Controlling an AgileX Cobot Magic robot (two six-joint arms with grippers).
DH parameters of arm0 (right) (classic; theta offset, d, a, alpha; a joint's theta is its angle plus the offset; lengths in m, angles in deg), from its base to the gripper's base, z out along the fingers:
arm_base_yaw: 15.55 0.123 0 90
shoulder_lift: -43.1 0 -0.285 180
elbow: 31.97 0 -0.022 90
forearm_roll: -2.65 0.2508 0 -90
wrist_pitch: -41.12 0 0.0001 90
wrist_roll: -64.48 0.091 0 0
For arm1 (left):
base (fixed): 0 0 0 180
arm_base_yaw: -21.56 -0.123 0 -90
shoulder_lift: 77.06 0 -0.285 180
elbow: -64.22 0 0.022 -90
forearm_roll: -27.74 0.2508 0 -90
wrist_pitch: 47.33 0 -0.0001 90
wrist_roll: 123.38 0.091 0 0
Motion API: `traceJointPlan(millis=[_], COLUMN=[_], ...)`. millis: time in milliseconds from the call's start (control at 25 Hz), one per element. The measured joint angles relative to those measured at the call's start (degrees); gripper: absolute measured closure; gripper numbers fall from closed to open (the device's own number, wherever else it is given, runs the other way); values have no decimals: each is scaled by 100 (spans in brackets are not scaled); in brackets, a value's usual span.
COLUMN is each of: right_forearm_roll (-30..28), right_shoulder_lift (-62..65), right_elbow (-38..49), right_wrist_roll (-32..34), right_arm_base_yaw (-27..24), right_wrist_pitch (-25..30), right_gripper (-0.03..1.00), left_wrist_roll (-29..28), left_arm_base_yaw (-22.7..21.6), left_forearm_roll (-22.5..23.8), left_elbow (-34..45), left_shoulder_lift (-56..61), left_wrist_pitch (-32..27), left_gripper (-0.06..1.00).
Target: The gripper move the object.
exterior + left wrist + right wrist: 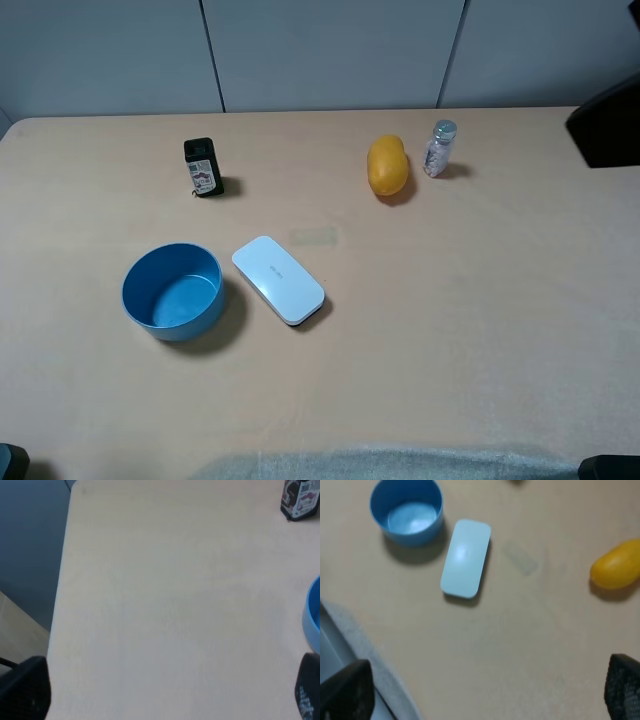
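The case (278,279) lies flat on the table (450,330), just beside the bowl (172,291), on the side of the bowl facing the fruit (387,166). It sits at an angle; its white top faces up and a dark lower edge shows along the end away from the box (202,167). The case and bowl are close, but contact between them cannot be confirmed. Nothing grips or touches the case.

The box stands upright, beyond the bowl toward the wall. The fruit lies well apart from the bowl, with a small bottle (439,147) upright just beside it on the side away from the bowl.

In the right wrist view, the case (465,558) lies just beside the bowl (407,511), and the fruit (617,565) is well apart from both. The right gripper (485,690) shows only two dark fingertips (347,690) at the frame corners, wide apart, with bare table between them. It is clear of the case.

In the left wrist view, the left gripper (170,687) likewise shows two dark fingertips (25,687) spread wide over bare table (170,605). A sliver of the bowl (312,615) and part of the box (300,500) appear at the frame edge. The left gripper holds nothing.
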Motion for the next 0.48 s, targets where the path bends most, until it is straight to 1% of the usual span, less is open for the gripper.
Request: traceJointPlan(millis=[320,480], right_forearm_roll=[-42,-59], right_shoulder_lift=[629,1056], right_elbow=[82,465], right_wrist_roll=[0,0], right_arm_base_yaw=[0,-74], right_wrist_pitch=[6,6], right_gripper=[28,28], left_wrist_roll=[0,0], left_arm_base_yaw=[0,0], left_forearm_roll=[0,0], left_elbow=[0,0], left_shoulder_lift=[0,0], left_wrist_pitch=[0,0], left_gripper=[-3,-3])
